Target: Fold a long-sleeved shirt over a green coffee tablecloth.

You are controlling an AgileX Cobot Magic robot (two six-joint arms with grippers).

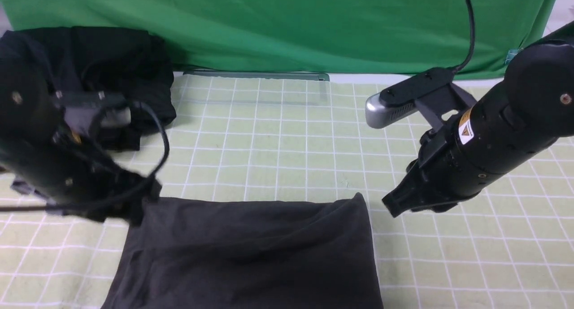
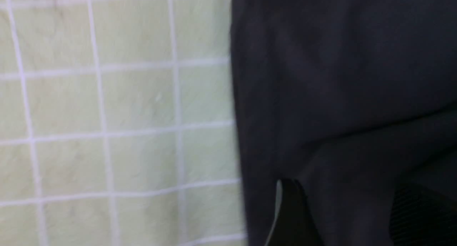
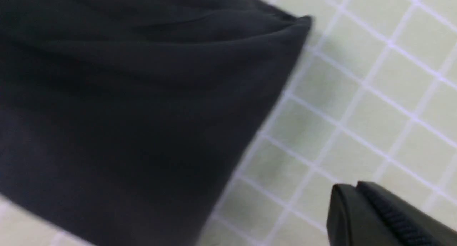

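Two jaws gape on the left gripper (image 2: 344, 185) over the shirt (image 1: 287, 259); right gripper (image 3: 356, 185) shut.

one shirt (image 1: 269, 255), two robot arms (image 1: 484, 134)

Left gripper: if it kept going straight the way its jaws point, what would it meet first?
Probably the dark grey shirt: the left gripper's parted jaws show over its edge, though how far above the cloth they are is unclear.
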